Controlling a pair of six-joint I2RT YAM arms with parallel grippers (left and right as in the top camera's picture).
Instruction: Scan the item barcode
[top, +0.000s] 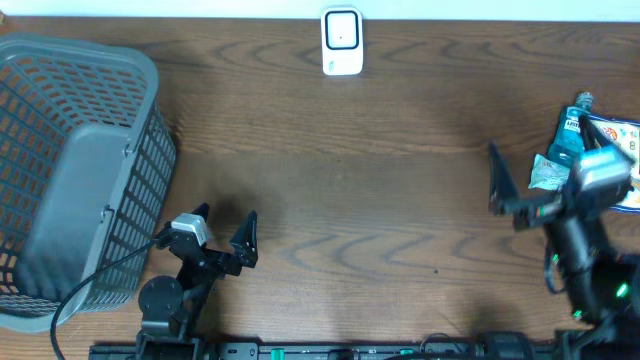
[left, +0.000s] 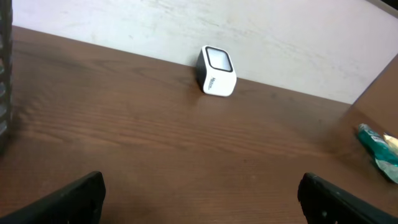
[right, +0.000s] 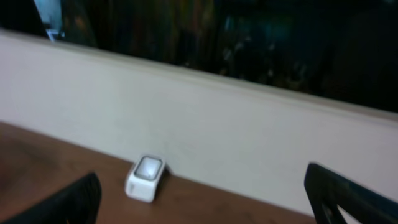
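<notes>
The white barcode scanner (top: 341, 41) stands at the table's far edge, its window facing up; it also shows in the left wrist view as the scanner (left: 216, 70) and in the right wrist view as the scanner (right: 145, 177). A teal bottle (top: 570, 133) lies with colourful packets (top: 625, 138) at the right edge; no barcode shows on them. My right gripper (top: 555, 175) hovers open just left of them, holding nothing. My left gripper (top: 222, 225) rests open and empty near the front. In the wrist views, both the left gripper (left: 202, 199) and the right gripper (right: 202, 199) have jaws spread wide.
A large grey plastic basket (top: 120, 60) fills the left side of the table, right beside the left arm. A pale wall (left: 280, 43) runs behind the scanner. The teal bottle (left: 378, 144) lies at the right of the left wrist view.
</notes>
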